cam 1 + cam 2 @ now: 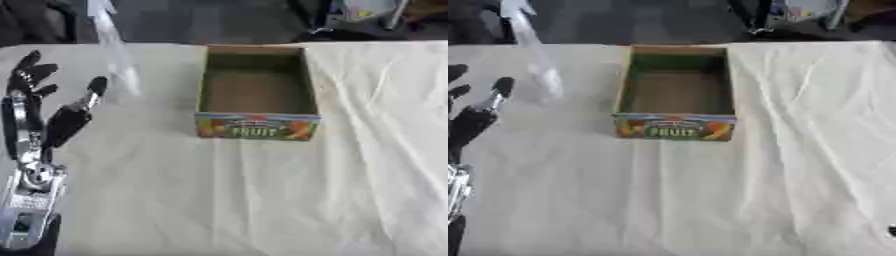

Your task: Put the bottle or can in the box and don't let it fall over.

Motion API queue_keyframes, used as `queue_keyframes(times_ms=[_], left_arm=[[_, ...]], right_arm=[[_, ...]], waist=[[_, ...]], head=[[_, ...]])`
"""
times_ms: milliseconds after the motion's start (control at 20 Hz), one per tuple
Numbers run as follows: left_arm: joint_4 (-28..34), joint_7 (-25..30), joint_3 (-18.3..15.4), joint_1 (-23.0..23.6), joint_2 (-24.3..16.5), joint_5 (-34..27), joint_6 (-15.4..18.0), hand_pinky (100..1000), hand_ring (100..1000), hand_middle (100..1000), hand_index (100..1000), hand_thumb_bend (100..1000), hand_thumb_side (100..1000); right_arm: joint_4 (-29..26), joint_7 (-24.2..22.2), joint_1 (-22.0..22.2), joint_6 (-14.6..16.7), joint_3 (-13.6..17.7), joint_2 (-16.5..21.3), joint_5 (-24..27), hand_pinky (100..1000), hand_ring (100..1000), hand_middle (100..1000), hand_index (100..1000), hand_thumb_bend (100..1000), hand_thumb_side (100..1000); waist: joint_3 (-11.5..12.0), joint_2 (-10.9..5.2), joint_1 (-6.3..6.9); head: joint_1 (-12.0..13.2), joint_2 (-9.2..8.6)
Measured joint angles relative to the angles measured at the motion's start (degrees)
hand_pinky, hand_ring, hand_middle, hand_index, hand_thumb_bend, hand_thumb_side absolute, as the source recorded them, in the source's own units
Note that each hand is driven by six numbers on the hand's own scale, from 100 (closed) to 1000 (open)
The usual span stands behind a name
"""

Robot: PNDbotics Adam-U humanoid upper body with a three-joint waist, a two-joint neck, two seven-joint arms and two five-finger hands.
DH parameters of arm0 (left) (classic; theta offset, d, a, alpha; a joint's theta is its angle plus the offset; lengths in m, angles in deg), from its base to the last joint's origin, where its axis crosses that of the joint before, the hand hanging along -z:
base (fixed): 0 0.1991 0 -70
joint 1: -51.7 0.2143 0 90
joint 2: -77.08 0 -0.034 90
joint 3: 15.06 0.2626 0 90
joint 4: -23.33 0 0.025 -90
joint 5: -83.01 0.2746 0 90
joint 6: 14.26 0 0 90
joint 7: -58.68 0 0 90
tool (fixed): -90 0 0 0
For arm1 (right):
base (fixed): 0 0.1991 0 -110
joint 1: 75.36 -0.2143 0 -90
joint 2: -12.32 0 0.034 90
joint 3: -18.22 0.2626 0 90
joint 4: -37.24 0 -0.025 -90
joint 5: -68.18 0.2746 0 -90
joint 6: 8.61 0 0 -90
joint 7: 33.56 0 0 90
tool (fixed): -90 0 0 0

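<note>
Left eye view. Table [262, 200] covered with a pale, creased cloth, folds running down its right half. Cardboard box [257, 92] sits near the far edge, about midway across: open top, plain brown floor, green inner walls, printed fruit label on the near wall. Nothing inside it. Clear plastic bottle [115, 50] stands upright near the far left corner, left of the box and apart from it; tall, slim and see-through, its top reaching past the table's far edge in the picture. Left hand [35, 95] rises from the lower left corner, black fingers and silver wrist, spread wide and straight, thumb angled toward the bottle. It holds nothing and is near the bottle but not touching it. Nothing lies between bottle and box. Dark floor and some clutter beyond the far edge.

Right eye view. Same layout. Box nearer the picture's middle; label reads "FRUIT". Bottle by the far left corner, pale and blurred. Only the thumb and part of the left hand's fingers show at the left border, still spread. A small dark shape [892, 231] at the right border, low down; cannot tell what it is.
</note>
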Motion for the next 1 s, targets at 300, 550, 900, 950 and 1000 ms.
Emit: queue_keyframes(times_ms=[300,550,900,950,1000], left_arm=[[0.0,0.0,0.0,0.1,0.0,0.0,-0.1,790,854,679,889,711,279],[0.0,-1.9,-0.3,0.0,-0.1,-0.3,-1.8,789,853,672,888,724,275],[-3.0,-6.4,-0.5,-3.7,-5.1,-3.3,-4.9,789,853,671,890,760,303],[-4.2,-6.9,-0.6,-4.5,-6.0,-3.6,-5.0,790,853,666,889,768,304],[-5.6,-7.5,-0.6,-5.3,-7.0,-3.9,-5.2,790,853,666,889,769,305]], right_arm=[[0.0,0.0,0.0,0.0,0.0,0.0,-0.1,789,1000,1000,1000,100,470],[0.0,-0.1,0.0,-0.1,0.0,0.0,-0.1,789,1000,1000,1000,100,470],[0.0,-0.2,0.0,-0.1,-0.1,0.0,-0.2,789,1000,1000,1000,100,470],[0.0,-0.2,0.0,-0.1,-0.1,0.0,-0.3,789,1000,1000,1000,100,470],[0.0,-0.2,0.0,-0.2,-0.2,0.0,-0.3,789,1000,1000,1000,100,470]], waist=[[0.0,0.00,0.08],[0.0,0.00,0.24],[-0.5,0.00,0.29],[-0.6,0.00,0.29],[-0.7,0.00,0.30]], head=[[-0.2,0.00],[-0.6,-0.01],[-1.5,-0.06],[-1.5,-0.07],[-1.7,-0.08]])
